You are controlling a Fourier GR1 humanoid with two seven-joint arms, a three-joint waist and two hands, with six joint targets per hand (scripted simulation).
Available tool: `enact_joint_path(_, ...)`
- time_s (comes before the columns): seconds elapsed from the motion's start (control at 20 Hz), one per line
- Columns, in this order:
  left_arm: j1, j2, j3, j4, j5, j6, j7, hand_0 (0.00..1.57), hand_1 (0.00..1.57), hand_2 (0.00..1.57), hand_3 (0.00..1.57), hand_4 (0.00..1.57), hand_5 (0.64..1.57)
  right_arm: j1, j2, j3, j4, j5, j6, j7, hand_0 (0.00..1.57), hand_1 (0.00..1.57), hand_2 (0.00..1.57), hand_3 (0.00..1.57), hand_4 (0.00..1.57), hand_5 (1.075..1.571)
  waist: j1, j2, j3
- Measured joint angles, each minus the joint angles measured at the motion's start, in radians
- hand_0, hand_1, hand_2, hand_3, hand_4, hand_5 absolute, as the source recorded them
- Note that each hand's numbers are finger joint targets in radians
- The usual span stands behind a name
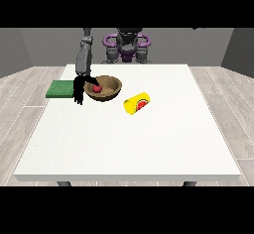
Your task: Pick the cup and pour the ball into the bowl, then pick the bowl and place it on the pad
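Half the task is being shown as done — the ball (pixel 97 87) is lying in the bowl (pixel 110 91), the cup (pixel 136 103) tipped on the bench (pixel 149 144). The bowl's rim is not yet being clasped by the robot hand (pixel 80 90) at the view's left; the pad (pixel 60 89) is waiting beside it.

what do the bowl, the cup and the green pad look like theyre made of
The bowl looks like wood: brown, matte, with a darker inside. The cup, lying on its side, looks like glossy plastic or glazed ceramic: bright yellow with a red mark; which one is unclear. The pad looks like soft foam or cloth: flat, dull green, no shine.
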Motion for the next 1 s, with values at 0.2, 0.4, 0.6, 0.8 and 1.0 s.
enact_joint_path(0.2,-0.028,-0.001,-0.005,0.011,0.006,0.002,0.013,0.0,0.0,0.0,0.0,0.0,1.535,-0.036,0.039,0.034,-0.006,0.035,-0.066,0.003,0.0,0.0,0.0,0.0,0.44,1.57,0.009,0.0,-0.0033)
enact_joint_path(0.4,-0.06,0.021,-0.003,0.023,0.017,-0.012,0.029,0.0,0.0,0.0,0.0,0.0,1.537,-0.081,0.053,0.044,0.01,0.07,-0.162,0.028,0.0,0.0,0.0,0.0,0.43,1.568,0.026,0.007,-0.0042)
enact_joint_path(0.6,-0.055,0.036,0.009,0.03,0.027,-0.032,0.019,0.0,0.0,0.0,0.0,0.0,1.541,-0.071,0.051,0.048,0.01,0.092,-0.212,0.043,1.57,1.57,1.57,1.57,1.11,1.41,0.035,0.006,-0.0136)
enact_joint_path(0.8,-0.046,0.054,0.026,0.067,0.037,-0.048,0.022,0.0,0.0,0.0,0.0,0.0,1.547,-0.053,0.028,0.095,0.007,0.158,-0.267,0.111,1.57,1.57,1.57,1.57,1.17,1.448,0.036,-0.014,-0.012)
enact_joint_path(1.0,-0.024,0.06,0.036,0.11,0.038,-0.062,0.01,0.0,0.0,0.0,0.0,0.0,1.547,-0.046,0.001,0.153,0.01,0.235,-0.327,0.215,1.57,1.57,1.57,1.57,1.21,1.476,0.022,-0.047,-0.003)
